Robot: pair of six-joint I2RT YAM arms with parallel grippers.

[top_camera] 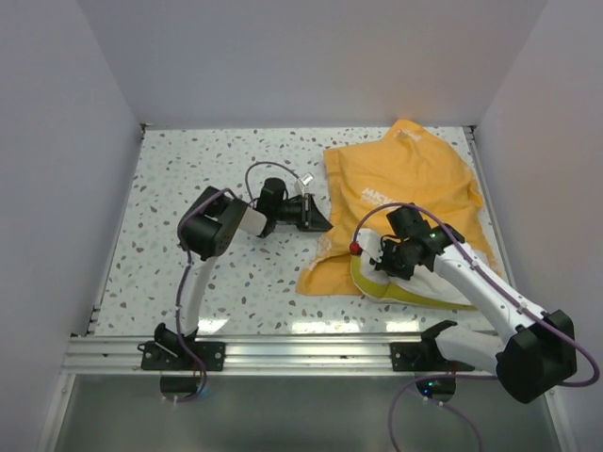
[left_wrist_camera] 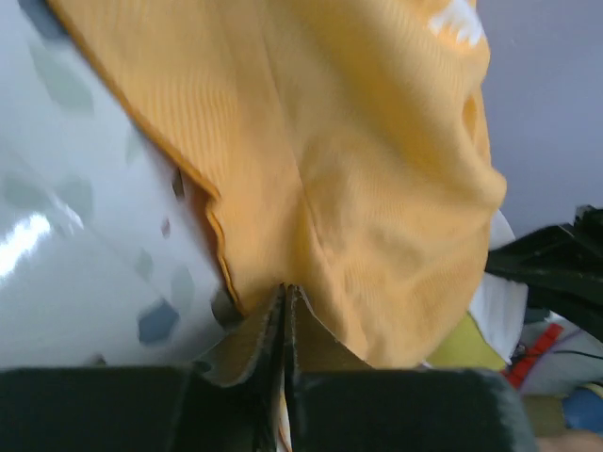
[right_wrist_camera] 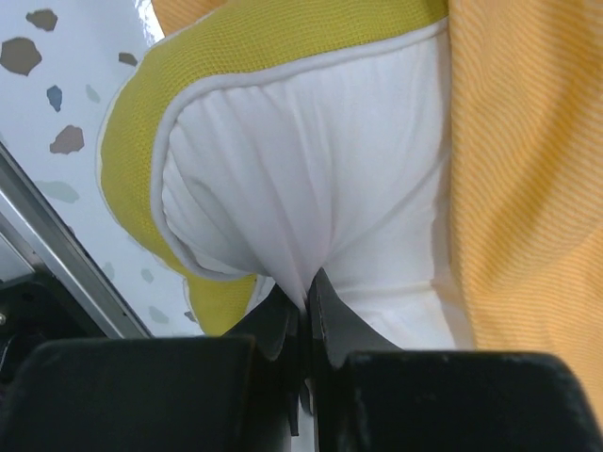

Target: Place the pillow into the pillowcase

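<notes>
The left gripper (left_wrist_camera: 285,294) is closed and pinches an edge of the orange pillowcase (left_wrist_camera: 377,188). The right gripper (right_wrist_camera: 308,282) is also closed, nipping the white cloth of the pillow (right_wrist_camera: 283,169). The pillow lies near the table's (top_camera: 188,169) front right corner, partly covered by the pillowcase.

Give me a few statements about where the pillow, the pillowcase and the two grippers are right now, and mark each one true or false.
1. The left gripper is pinching an edge of the pillowcase. True.
2. The right gripper hangs open above the cloth. False: it is shut on the white fabric of the pillow.
3. The pillow is completely inside the pillowcase. False: its end with the yellow-green strip sticks out on the near side.
4. The pillowcase lies on the right half of the table. True.
</notes>
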